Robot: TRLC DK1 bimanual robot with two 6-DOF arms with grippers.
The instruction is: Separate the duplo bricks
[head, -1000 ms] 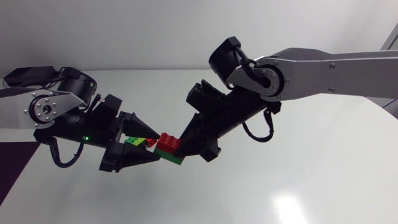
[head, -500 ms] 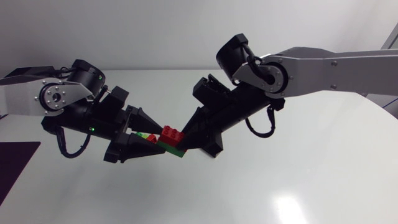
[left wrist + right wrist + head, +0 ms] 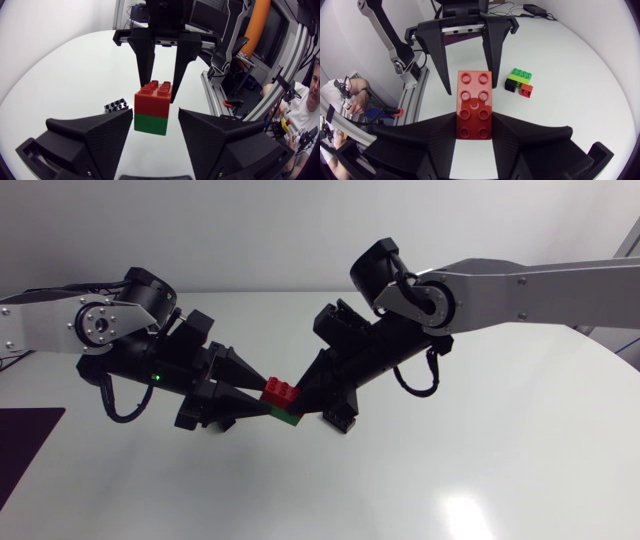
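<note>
Just below the centre of the head view, a red brick (image 3: 280, 392) stacked on a green brick (image 3: 289, 417) is held above the table (image 3: 480, 440). The right gripper (image 3: 475, 120), coming in from the upper right, clamps the stack by its sides. The left gripper (image 3: 155, 114) straddles the stack with its jaws apart, a gap on each side. A cluster of loose bricks (image 3: 519, 83) lies on the table near the left gripper.
</note>
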